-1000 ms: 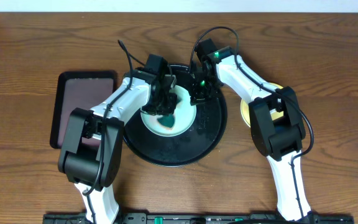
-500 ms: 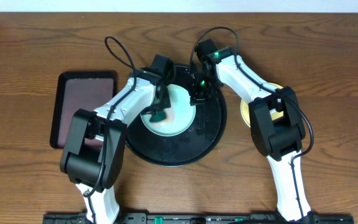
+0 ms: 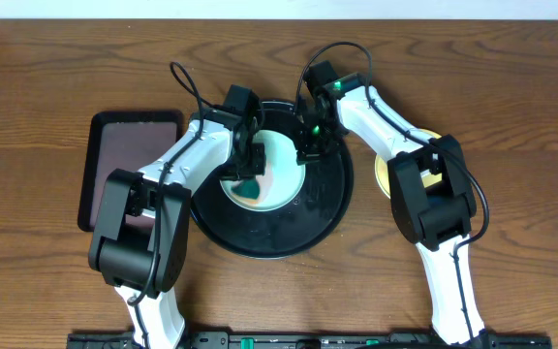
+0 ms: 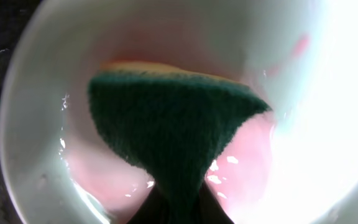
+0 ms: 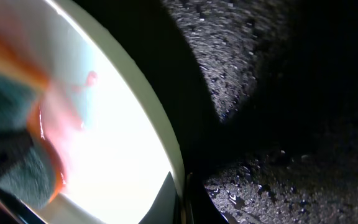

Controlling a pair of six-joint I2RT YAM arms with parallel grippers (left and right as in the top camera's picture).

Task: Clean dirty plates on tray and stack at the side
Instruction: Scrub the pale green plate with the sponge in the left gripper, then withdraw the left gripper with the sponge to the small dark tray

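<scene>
From overhead the mint plate (image 3: 281,163) lies on the far half of the black tray (image 3: 323,213) in the middle of the tabletop (image 3: 46,68). A yellow plate (image 3: 383,174) sits off to the right, partly hidden by the right arm (image 3: 424,184). The left wrist view shows the wet pink smear (image 4: 247,155) around the green sponge (image 4: 173,130). The left fingers (image 3: 248,171) are clamped on the sponge and press it onto the plate's left side, while the right fingers (image 3: 309,148) are nearly closed, pinching the plate's right rim.

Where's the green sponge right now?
In the overhead view, the green sponge lies on the left part of the mint plate, in the middle of the black tray, held by the left gripper.
</scene>
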